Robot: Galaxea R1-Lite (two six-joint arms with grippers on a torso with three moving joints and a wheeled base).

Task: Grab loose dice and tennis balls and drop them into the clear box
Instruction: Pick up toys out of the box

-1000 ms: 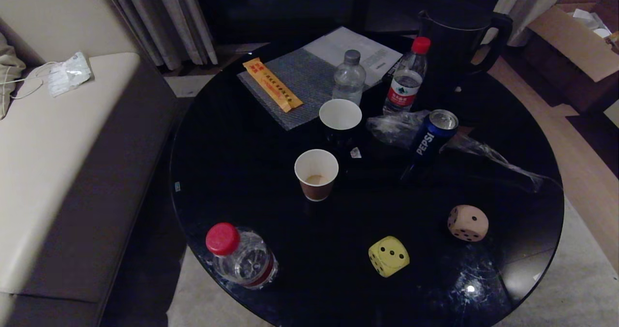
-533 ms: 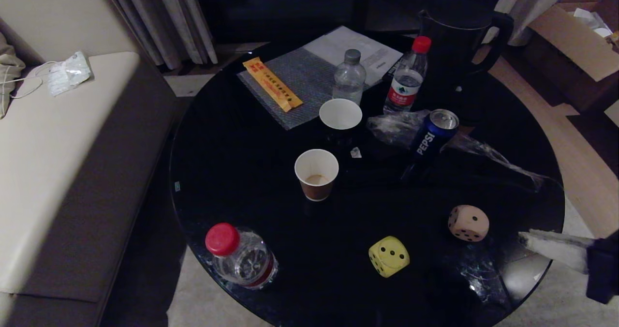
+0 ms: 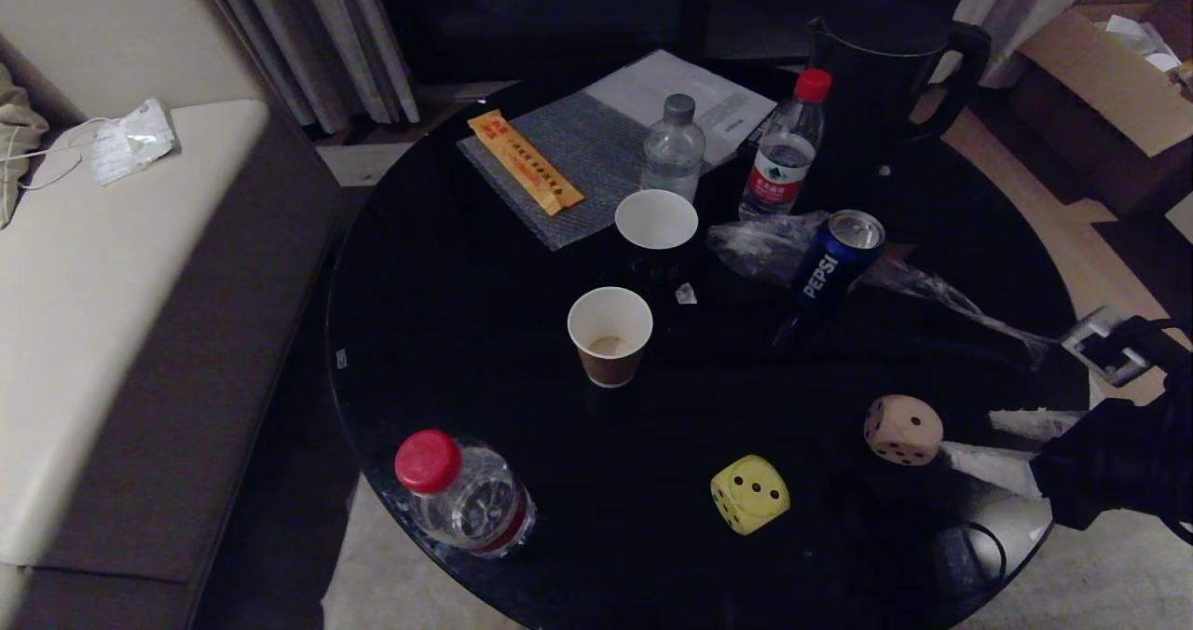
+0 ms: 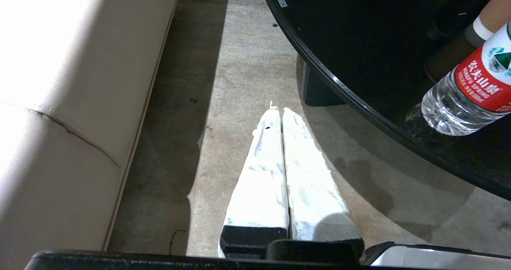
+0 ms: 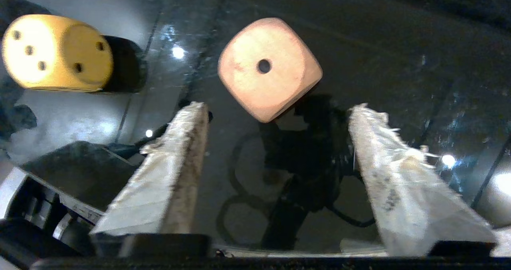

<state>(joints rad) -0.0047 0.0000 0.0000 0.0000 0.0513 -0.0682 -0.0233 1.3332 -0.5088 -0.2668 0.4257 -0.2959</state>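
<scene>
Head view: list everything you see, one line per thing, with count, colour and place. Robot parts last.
Table: one, black, round, centre.
Dice: two; yellow near front edge, tan to its right.
Paper cups: two, white inside; brown-sided at centre, another behind it.
Bottles: three, clear; red-capped front left, grey-capped and red-capped at back.
Pepsi can: one, blue, right of cups.
Kettle: one, black, back right.
Yellow packet: one, on bubble wrap, back.
Sofa: one, beige, left.
Cardboard box: one, top right.
Right gripper: open, white fingers beside tan die.
Left gripper: shut, over floor beside the table.
</scene>
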